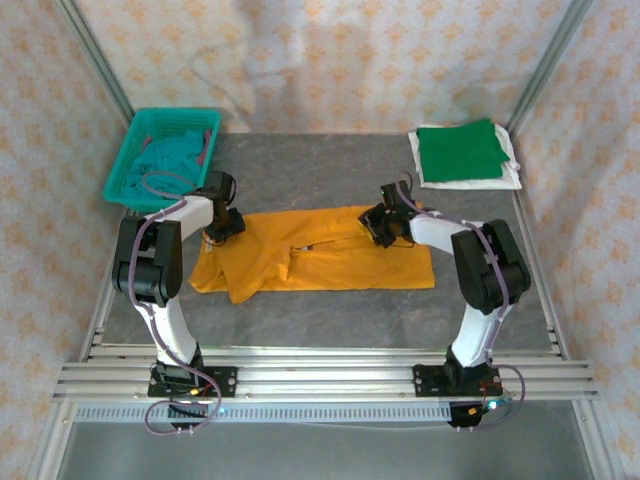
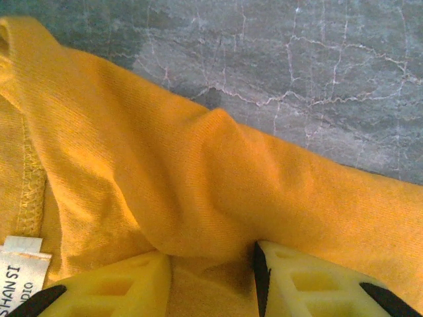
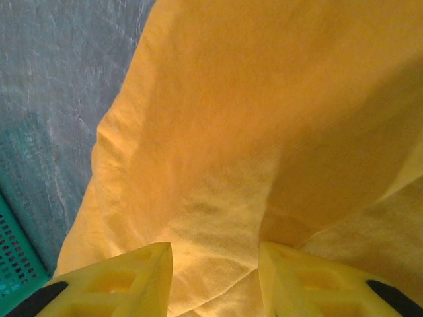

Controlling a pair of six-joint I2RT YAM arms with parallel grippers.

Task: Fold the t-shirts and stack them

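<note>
Patterned wallpaper [image 1: 330, 60] closes in a grey, stone-look bench [image 1: 330, 325]. At its middle lies the orange t-shirt [image 1: 340, 262], spread flat with its long axis running left to right. Its left part is rumpled, with a flap doubled over toward the near edge.

The left end effector [image 1: 222, 226] sits on the far-left corner of the shirt. Its yellow fingers [image 2: 132, 284] stand apart, with a ridge of orange cloth running into the gap, and nothing looks clamped. A white garment label [image 2: 20, 271] shows just left of them. The right end effector [image 1: 384, 226] rests on the far edge toward the right end. Its fingers [image 3: 125, 281] are likewise spread, and loose cloth lies under and between them.

From both end effectors the bulk of the shirt lies toward the near side. A next fold would probably turn on that, carrying the far edge nearward along the whole long axis. Each arm is nearer its own end of the shirt, so the two corners divide naturally between them.

Farther out, a folded green t-shirt [image 1: 460, 150] lies on a white t-shirt [image 1: 512, 178] at the far right. A teal t-shirt [image 1: 175, 150] sits bunched in the mesh basket [image 1: 118, 180] at the far left.
</note>
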